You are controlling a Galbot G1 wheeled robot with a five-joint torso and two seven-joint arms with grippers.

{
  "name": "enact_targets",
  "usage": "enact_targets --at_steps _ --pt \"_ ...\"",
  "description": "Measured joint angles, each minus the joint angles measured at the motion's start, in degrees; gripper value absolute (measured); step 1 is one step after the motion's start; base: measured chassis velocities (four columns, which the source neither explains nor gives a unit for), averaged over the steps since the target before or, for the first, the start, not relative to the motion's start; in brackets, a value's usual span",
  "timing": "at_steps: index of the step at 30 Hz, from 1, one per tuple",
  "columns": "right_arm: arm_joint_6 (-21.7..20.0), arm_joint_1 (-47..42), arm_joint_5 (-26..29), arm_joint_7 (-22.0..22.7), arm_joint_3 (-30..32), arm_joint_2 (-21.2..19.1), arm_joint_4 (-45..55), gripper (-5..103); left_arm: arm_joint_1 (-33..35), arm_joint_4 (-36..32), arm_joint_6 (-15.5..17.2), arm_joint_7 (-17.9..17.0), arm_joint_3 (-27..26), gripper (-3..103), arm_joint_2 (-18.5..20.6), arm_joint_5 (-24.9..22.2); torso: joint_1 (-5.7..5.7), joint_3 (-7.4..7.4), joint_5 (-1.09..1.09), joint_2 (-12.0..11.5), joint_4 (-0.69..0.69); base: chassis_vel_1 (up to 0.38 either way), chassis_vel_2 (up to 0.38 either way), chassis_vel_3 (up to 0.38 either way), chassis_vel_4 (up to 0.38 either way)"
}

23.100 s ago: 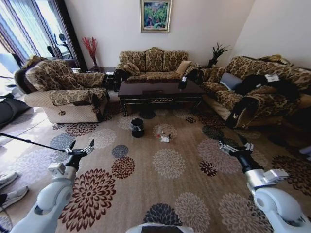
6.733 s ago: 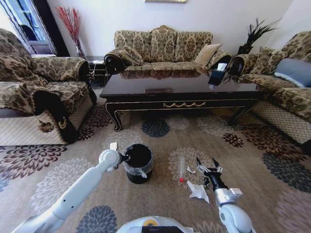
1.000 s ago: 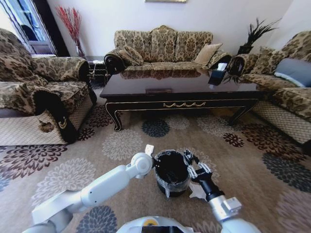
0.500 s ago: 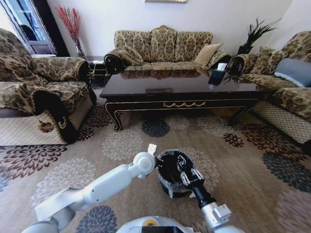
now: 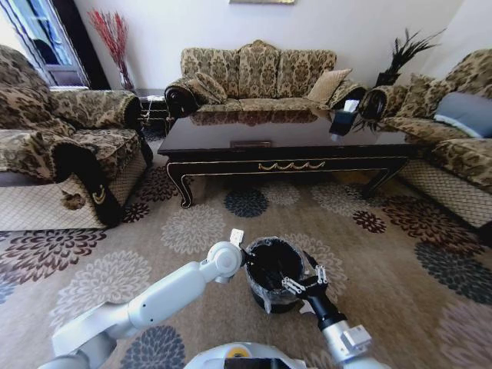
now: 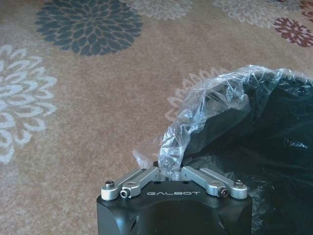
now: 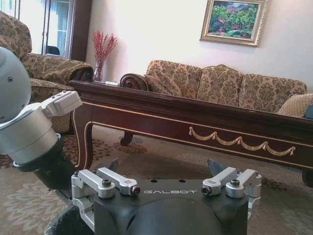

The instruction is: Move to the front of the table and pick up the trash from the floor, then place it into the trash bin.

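Small black cylindrical trash bin [image 5: 274, 274] with greyish plastic liner [image 6: 205, 105] — on patterned beige carpet [image 5: 192, 231], before dark glossy coffee table [image 5: 284, 146].
Left gripper [image 6: 171, 172]: clenched on liner.
Right gripper [image 5: 304, 280]: spread, empty, above bin's rim (trash partly seen on carpet).
Advice — keep bin steady, withdraw upward.

Trash bin [image 5: 270, 277] interior too dark to tell contents; its near rim masked by right gripper [image 5: 306, 281]. Left gripper [image 6: 170, 172] fingertips buried in crumpled liner [image 6: 205, 105]. Painting [image 7: 234, 20] cropped at top edge.
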Motion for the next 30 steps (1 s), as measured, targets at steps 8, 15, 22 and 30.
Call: enact_targets --at_steps 8,15,22,30 --pt "-0.35 1.78 4.19 1.65 3.51 -0.35 0.00 100 1.96 -0.60 0.00 1.05 -3.04 2 2.68 1.32 0.00 0.00 0.00 0.00 0.01 0.000 0.000 0.000 0.000" --pt "-2.11 4.70 9.62 3.19 8.84 -1.62 -1.33 100 5.33 -1.40 0.00 1.76 -8.02 2 4.83 1.72 0.00 0.00 0.00 0.00 0.01 0.000 0.000 0.000 0.000" --pt "-1.94 7.18 13.37 5.46 12.49 -1.93 -6.56 100 9.38 -2.32 0.01 2.65 -14.60 2 7.82 2.19 0.00 0.01 0.00 0.00 0.01 0.000 0.000 0.000 0.000" --pt "0.34 9.29 12.68 5.60 12.67 -2.86 -16.92 100 13.67 -3.75 0.00 3.23 -22.16 2 9.70 1.29 0.00 0.00 0.00 0.00 0.01 0.000 0.000 0.000 0.000"
